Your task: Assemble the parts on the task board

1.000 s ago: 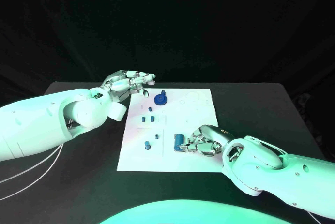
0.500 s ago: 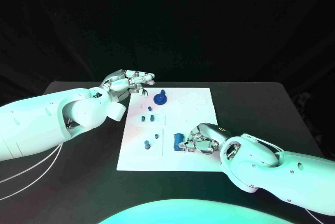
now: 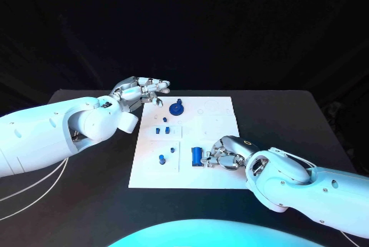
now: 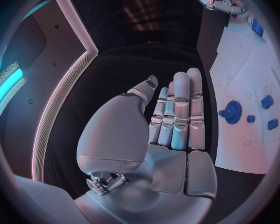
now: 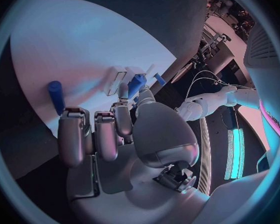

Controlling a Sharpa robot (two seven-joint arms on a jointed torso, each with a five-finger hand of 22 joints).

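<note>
Right hand (image 3: 223, 157) curls low over the task board (image 3: 211, 130) beside a blue cylinder part (image 3: 197, 155), whether gripping I cannot tell, seemingly to seat it, while the left hand (image 3: 141, 90) waits empty, fingers straight.

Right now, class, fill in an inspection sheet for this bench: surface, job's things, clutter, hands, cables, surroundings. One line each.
Surface: black table, the white task board lying flat in its middle.
Job's things: a blue gear-like part at the board's far end; small blue parts mid-board; a blue cylinder beside the right hand.
Clutter: nothing seen.
Hands: left hand raised off the board's far left corner, fingers straight, holding nothing; right hand low over the board's near right part, fingers curled, hold unclear.
Cables: white cables under the left arm.
Surroundings: dark backdrop.
</note>
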